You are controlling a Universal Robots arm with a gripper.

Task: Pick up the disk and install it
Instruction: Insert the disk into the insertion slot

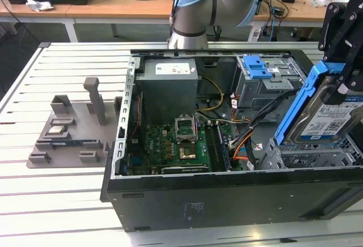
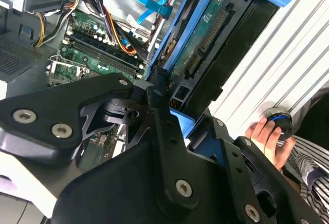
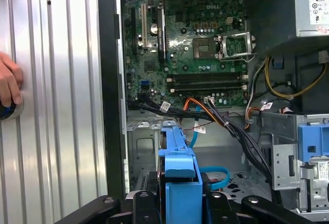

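Blue-framed disk (image 1: 326,114) held tilted on edge above the open case (image 1: 227,196), at the exterior view's right, over the drive bay just beside the grey cage (image 1: 266,85) with its blue latch (image 1: 256,65). Black end effector (image 1: 340,60) clamped on the disk's upper end, jaws closed against the blue bracket; upper part of the tool cut off at the picture's edge. White-and-blue label facing outward in the exterior view.

Seen end-on in the first wrist view: disk (image 3: 177,175) as a narrow blue strip between the fingers (image 3: 141,206), with the green motherboard (image 3: 190,44), orange and black cables (image 3: 216,118) and the metal bay floor beyond. Underside of the disk (image 2: 205,44), with its green circuit board and connector, visible in the second wrist view, gripped by the end effector (image 2: 169,106).

Both wrist views add a person's hand (image 2: 264,134) resting on the slatted metal surface (image 1: 68,184) beside the case, fingers on a small round blue-ringed object (image 2: 277,118); hard to tell what that is. At the exterior view's left, a grey fixture (image 1: 71,131) on the surface, right beside the case, holding small parts too small to identify. Arm (image 1: 212,6) rising behind the case.
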